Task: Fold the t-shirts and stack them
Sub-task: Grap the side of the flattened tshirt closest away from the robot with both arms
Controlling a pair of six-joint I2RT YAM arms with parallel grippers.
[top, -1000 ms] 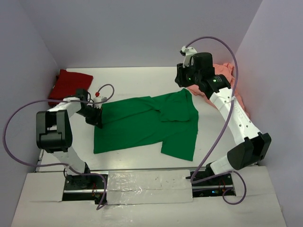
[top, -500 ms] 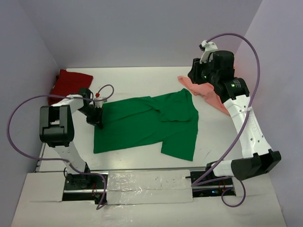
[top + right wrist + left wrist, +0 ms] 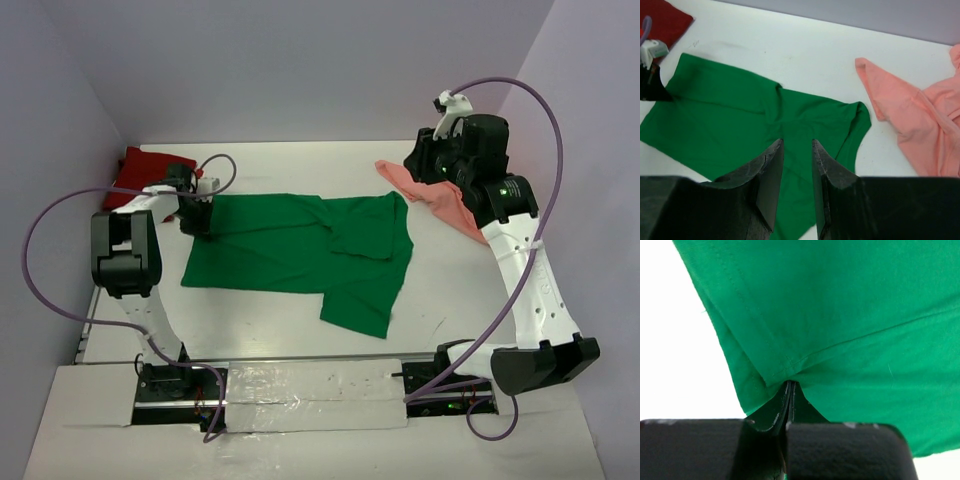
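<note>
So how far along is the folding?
Done: the dark red t-shirt folded, nothing stacked yet. In hand: the left gripper is shut on a corner of the green t-shirt, spread out; the right gripper hovers open, empty. Left: the salmon-pink t-shirt, lying apart at the back.

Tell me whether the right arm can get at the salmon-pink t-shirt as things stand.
Likely yes. The right hand hangs empty, jaws apart, just beside the salmon-pink t-shirt at the far right. Nothing lies on that shirt, and the green t-shirt, pinched by the left hand, lies apart from it.
</note>
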